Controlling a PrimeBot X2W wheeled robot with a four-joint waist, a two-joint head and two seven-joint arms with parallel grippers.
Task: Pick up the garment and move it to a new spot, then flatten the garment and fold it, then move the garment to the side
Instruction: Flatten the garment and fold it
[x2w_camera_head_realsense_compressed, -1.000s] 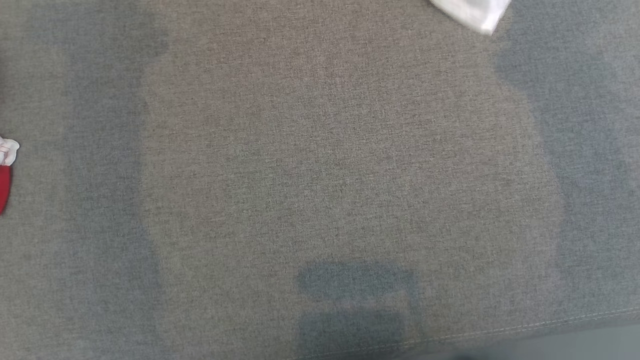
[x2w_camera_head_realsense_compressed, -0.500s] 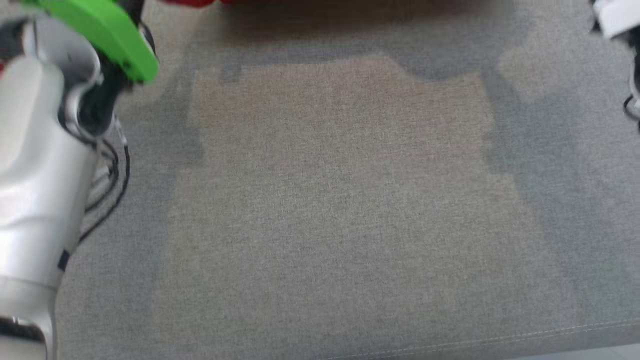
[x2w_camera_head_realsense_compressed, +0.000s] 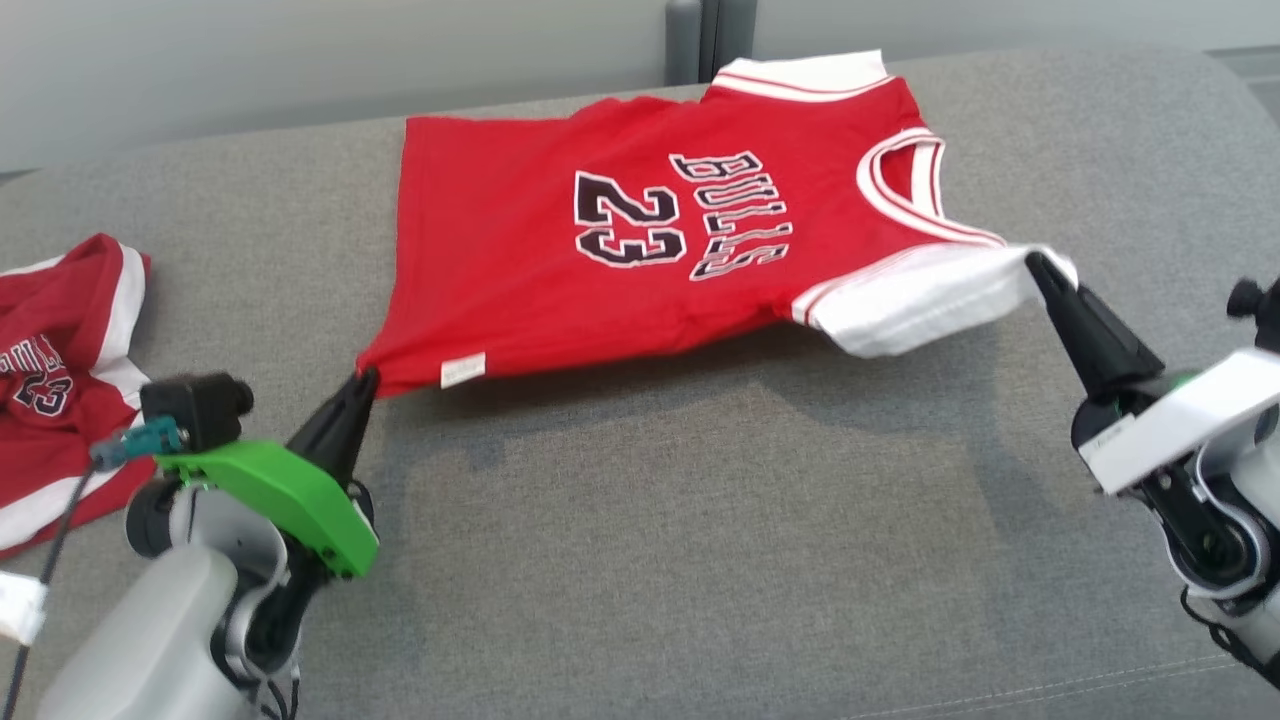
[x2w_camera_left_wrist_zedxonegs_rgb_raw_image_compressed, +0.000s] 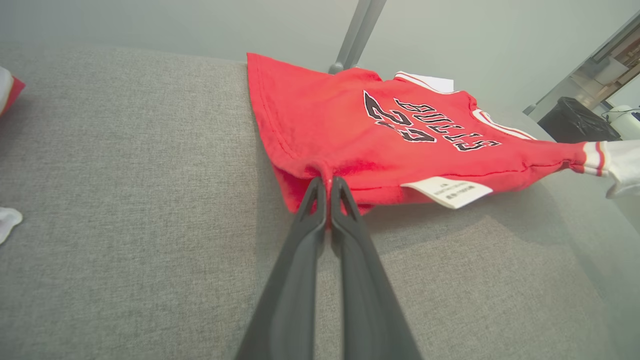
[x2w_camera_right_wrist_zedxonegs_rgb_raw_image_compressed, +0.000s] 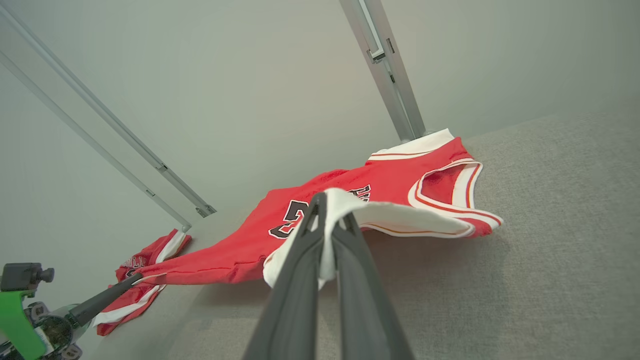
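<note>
A red jersey (x2w_camera_head_realsense_compressed: 560, 250) with white trim is stretched out across the middle of the grey fabric surface (x2w_camera_head_realsense_compressed: 640, 560), printed side up, with "BULLS" and "23" showing in dark letters. Its hem points to the robot's left and its neck opening to the right.

The left end effector (x2w_camera_head_realsense_compressed: 362, 385) has its two dark fingers pressed together on the near hem corner, pinching the red cloth. In the left wrist view the fingertips meet right at the fold of the hem, and a white label (x2w_camera_left_wrist_zedxonegs_rgb_raw_image_compressed: 446, 192) hangs from the edge just beside them.

The right end effector (x2w_camera_head_realsense_compressed: 1035, 262) is likewise closed, pinching the near white sleeve (x2w_camera_head_realsense_compressed: 920, 295). In the right wrist view the white cloth is caught between the fingertips and drapes down over them.

Between the two grips the near edge of the jersey is raised off the surface, sagging slightly in the middle, with a shadow on the fabric beneath it. The far edge, with the other white sleeve, lies down on the surface close to a grey post (x2w_camera_head_realsense_compressed: 685, 30) that stands against the pale wall (x2w_camera_head_realsense_compressed: 300, 50).

A second jersey (x2w_camera_head_realsense_compressed: 60, 350), red with white bands and crumpled, lies on the surface at the far left, well apart from the first and just beyond the left arm's green bracket (x2w_camera_head_realsense_compressed: 280, 490).
</note>
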